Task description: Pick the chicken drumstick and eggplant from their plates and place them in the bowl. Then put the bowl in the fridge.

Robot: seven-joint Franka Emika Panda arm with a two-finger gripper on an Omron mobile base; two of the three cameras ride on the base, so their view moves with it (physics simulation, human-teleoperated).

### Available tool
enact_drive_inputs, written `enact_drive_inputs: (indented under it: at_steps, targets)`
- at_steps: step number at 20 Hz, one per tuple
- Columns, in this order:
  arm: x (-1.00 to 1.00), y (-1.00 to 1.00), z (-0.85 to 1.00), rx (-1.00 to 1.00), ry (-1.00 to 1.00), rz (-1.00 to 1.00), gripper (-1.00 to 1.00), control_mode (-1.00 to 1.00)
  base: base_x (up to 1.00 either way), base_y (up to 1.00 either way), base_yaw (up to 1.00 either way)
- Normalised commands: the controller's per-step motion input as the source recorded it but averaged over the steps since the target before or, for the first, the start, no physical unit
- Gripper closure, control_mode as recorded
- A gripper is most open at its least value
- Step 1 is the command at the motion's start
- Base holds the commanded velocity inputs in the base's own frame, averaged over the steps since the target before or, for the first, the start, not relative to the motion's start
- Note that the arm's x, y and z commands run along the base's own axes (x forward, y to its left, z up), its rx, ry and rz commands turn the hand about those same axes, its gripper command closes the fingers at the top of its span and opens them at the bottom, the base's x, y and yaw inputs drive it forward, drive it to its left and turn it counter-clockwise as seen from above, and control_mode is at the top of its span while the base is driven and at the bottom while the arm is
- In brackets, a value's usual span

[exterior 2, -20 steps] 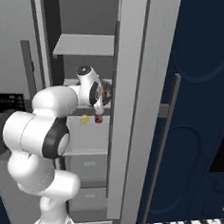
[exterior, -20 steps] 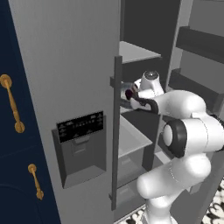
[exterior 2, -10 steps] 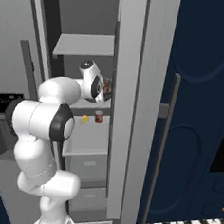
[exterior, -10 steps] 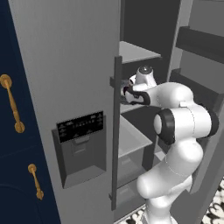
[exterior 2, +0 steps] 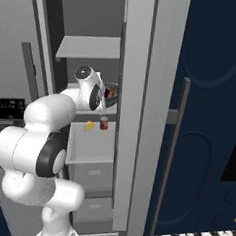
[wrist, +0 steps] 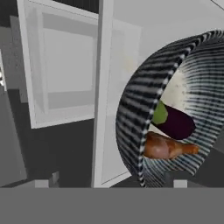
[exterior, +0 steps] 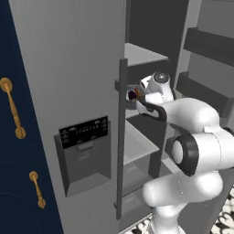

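Both foods are seen lying in the bowl [wrist: 175, 113]: the eggplant [wrist: 175, 122] above, the chicken drumstick [wrist: 166, 148] just beside it; the first part is judged done. The bowl is seen inside the open fridge [exterior: 73, 68], at the gripper [exterior: 139, 97]; it is released and already resting on a shelf; only withdrawal is judged to remain.

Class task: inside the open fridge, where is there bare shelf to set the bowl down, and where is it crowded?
Bare: the upper shelf under the fridge top. Crowded: the middle shelf's back, by a yellow item and red jar; its front is free.
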Motion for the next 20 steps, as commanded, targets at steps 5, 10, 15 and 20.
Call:
enact_drive_inputs:
  at_steps: [5,10,15,20]
  targets:
    - [-1.00,0.00,0.88,0.00,-0.24,0.11,-1.00,-1.00,0.00,0.00,0.00]
    - [-1.00,0.08,0.95,0.00,-0.03,0.07,-1.00,-1.00,0.00,0.00,0.00]
    - [-1.00,0.35,0.61,0.00,0.00,0.02,-1.00,-1.00,0.00,0.00,0.00]
    - [-1.00,0.23,0.00,0.02,-0.01,0.01,-1.00,-1.00,0.00,0.00,0.00]
